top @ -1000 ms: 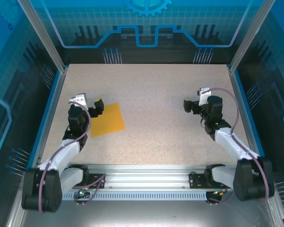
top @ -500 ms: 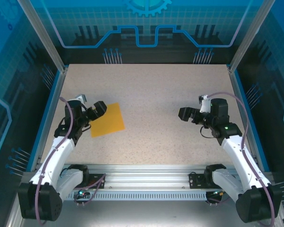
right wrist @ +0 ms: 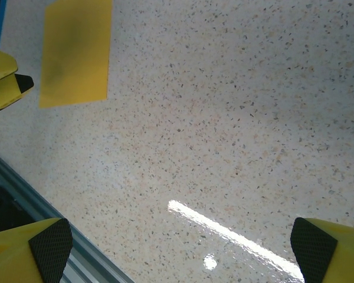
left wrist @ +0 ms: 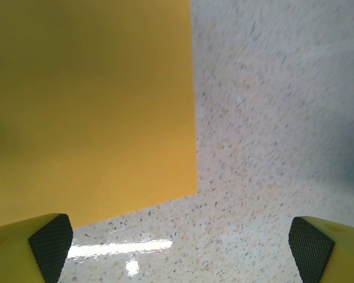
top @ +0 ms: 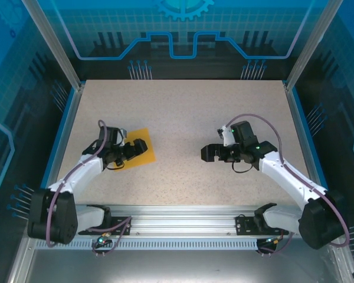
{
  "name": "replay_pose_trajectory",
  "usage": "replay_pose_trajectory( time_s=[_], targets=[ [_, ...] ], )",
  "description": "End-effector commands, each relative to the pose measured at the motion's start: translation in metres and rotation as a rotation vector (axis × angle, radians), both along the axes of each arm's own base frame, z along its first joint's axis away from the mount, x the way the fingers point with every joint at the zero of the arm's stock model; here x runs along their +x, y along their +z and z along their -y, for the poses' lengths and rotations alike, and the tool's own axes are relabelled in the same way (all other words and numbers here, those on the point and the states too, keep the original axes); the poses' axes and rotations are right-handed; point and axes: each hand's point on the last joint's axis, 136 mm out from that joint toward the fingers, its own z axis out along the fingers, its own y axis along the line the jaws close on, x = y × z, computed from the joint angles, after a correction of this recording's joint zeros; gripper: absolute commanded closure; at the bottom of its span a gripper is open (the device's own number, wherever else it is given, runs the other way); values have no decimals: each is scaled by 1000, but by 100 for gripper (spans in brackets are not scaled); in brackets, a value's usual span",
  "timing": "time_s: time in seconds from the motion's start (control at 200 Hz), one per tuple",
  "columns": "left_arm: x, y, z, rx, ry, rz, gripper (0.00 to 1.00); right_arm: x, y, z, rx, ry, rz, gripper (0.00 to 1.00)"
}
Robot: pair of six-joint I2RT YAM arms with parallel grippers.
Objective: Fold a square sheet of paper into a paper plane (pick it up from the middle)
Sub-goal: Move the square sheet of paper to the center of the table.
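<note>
The square sheet of paper (top: 148, 154) is plain orange-yellow and lies flat and unfolded on the speckled table, left of centre. My left gripper (top: 133, 153) hangs low over the sheet's right part and stands open. In the left wrist view the paper (left wrist: 88, 100) takes up the upper left, its near corner just ahead of my left gripper (left wrist: 177, 253), with nothing between the fingertips (left wrist: 47, 244). My right gripper (top: 209, 153) is open above bare table near the middle, pointing left. From the right wrist view the paper (right wrist: 76, 53) lies far ahead of my right gripper (right wrist: 180, 250).
The speckled table (top: 183, 112) is bordered by blue side rails and an aluminium rail (top: 183, 212) along the near edge, which also shows as the rail (right wrist: 23, 188) in the right wrist view. A yellow finger of the left gripper (right wrist: 3, 82) sits beside the paper there.
Both arms have swung inward. The left gripper has come down over the paper's right part. The right gripper has moved left toward the table's middle. Both stayed open.
</note>
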Motion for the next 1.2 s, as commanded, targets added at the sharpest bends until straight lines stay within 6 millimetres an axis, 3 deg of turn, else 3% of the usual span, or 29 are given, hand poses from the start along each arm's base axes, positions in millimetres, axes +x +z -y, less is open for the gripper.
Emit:
replay_pose_trajectory(
  time_s=[0.0,0.225,0.375,0.54,0.68,0.85,1.075,1.195],
  targets=[
    [4,1,12,22,-62,-47,1,5,-1,1,-51,-46,0,1],
    [8,-30,-12,159,36,-135,1,8,-14,6,-106,-56,-19,1],
    [25,-44,-4,174,11,-153,1,9,-19,0,-79,-53,-37,1],
    [23,-62,12,179,-40,-223,2,11,-25,3,-90,-95,-48,1],
    [-1,-79,47,158,-94,-282,2,11,-45,33,-221,-221,-93,1],
    [-29,-92,111,92,-146,-266,2,13,-60,69,-310,-374,-187,1],
    [-32,-82,189,86,-282,-223,1,19,-38,82,-229,-441,-171,1],
    [-24,-56,207,81,-300,-161,2,24,-21,78,-202,-409,-121,1]
  ],
)
